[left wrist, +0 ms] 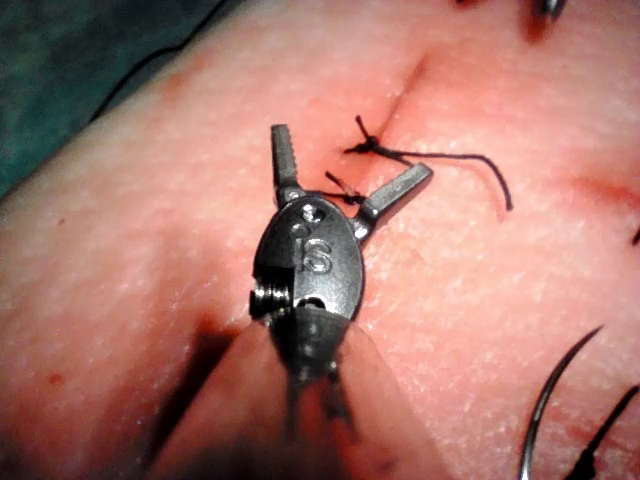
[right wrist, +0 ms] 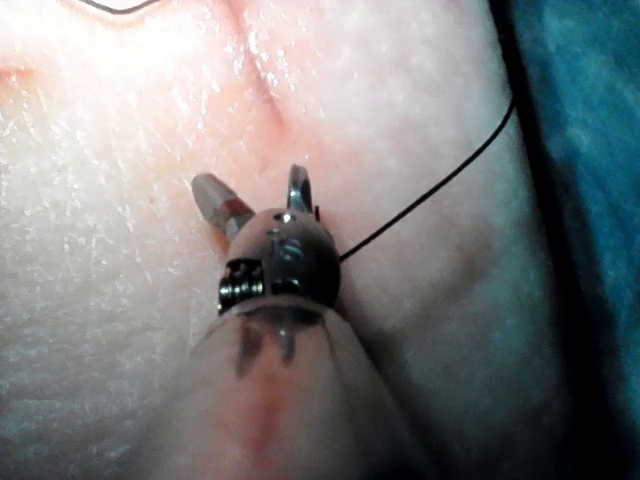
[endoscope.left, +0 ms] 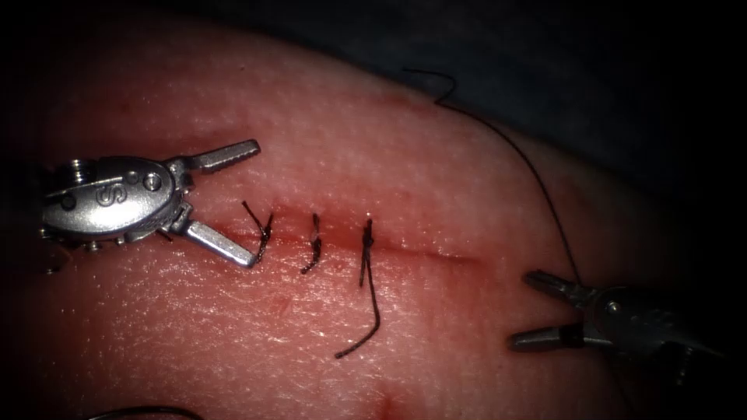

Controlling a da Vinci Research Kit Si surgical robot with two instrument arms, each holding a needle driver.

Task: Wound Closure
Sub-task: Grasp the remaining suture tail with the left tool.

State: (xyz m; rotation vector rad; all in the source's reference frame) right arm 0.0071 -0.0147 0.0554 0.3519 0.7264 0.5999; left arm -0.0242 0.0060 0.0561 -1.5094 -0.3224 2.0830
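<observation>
The tissue [endoscope.left: 436, 179] has a cut [endoscope.left: 424, 253] running left to right, crossed by three knotted stitches [endoscope.left: 313, 243]. The rightmost stitch trails a long cut tail [endoscope.left: 372, 319]. At the cut's left end my left tool [endoscope.left: 253, 204] has its jaws wide open astride the leftmost stitch [left wrist: 366, 148], holding nothing. Past the cut's right end my right tool [endoscope.left: 521, 309] is open and holds nothing. A long thread [endoscope.left: 545, 194] runs down from the far edge to the base of its jaws [right wrist: 430, 190]. The curved needle [left wrist: 540, 410] lies free on the tissue near the front left [endoscope.left: 148, 410], held by neither tool.
Red fluid stains the tissue along the cut and at a small spot near the front [endoscope.left: 387, 404]. Dark blue cloth [endoscope.left: 545, 47] lies beyond the tissue's far and right edges.
</observation>
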